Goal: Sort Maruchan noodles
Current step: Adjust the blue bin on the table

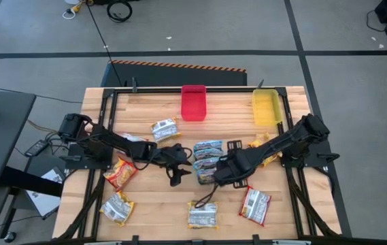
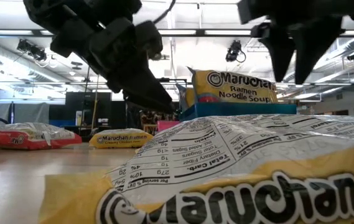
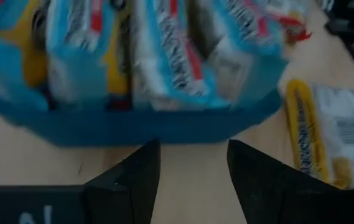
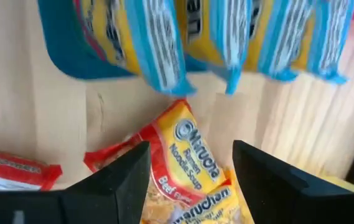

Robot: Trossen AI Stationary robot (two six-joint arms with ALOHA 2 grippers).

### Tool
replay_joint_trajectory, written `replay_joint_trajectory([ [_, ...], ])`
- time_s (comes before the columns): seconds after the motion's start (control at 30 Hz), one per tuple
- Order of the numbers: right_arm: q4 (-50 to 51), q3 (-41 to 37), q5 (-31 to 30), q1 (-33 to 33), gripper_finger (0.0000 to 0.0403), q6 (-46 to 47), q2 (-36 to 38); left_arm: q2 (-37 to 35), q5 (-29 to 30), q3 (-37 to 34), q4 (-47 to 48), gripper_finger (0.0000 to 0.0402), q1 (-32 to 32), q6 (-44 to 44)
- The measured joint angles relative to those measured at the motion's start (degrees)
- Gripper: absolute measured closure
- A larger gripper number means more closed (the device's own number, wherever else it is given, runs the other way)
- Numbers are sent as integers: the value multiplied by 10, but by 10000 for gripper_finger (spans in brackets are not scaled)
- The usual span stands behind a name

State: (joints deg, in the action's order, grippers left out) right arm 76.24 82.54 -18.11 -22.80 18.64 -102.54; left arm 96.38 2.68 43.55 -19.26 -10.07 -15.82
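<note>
Hovering near the table (image 1: 145, 204) centre, both grippers are seen low over the wood. The left gripper (image 1: 177, 178) is reached in from 9 o'clock; its fingers (image 3: 130, 180) are spread with nothing between them, pointed at a blue tray (image 3: 133, 127) packed with upright blue-silver packets (image 3: 164, 56). The right gripper (image 1: 215, 178) is reached in from 3 o'clock, beside the same tray (image 1: 207, 163); its fingers (image 4: 111, 180) are likewise parted and empty, held above a red-orange packet (image 4: 183, 162) lying flat on the wood.

Maruchan noodles are found scattered. In the high view, one packet (image 1: 164, 128) lies at about 11 o'clock from the centre, near a red tray (image 1: 193, 102) at the far edge. A yellow tray (image 1: 266, 107) is set at 1 o'clock. A red-orange packet (image 1: 120, 171) is noted at 9 o'clock, under the left arm's reach. Along the near edge three are logged: a silver-yellow one (image 1: 117, 207) at 7 o'clock, another (image 1: 202, 215) at 6 o'clock, and a red one (image 1: 255, 205) at 5 o'clock. A yellow-orange packet (image 1: 264, 151) is partly covered by the right arm.

In the low view a yellow packet (image 2: 239, 180) fills the foreground, its printed label upside down.
</note>
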Motion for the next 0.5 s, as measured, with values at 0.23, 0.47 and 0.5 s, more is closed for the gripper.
replay_joint_trajectory([
  [0.23, -138, -80, -6, 5, 172, -37, 3, 0, 50, 0, -61, 212, -1, 31],
  [0.47, -233, -95, -23, 15, 172, -82, 4, 0, 59, 0, -101, 212, 10, 44],
  [0.5, -237, -95, -25, 15, 172, -85, 5, 0, 60, 0, -112, 212, 10, 51],
])
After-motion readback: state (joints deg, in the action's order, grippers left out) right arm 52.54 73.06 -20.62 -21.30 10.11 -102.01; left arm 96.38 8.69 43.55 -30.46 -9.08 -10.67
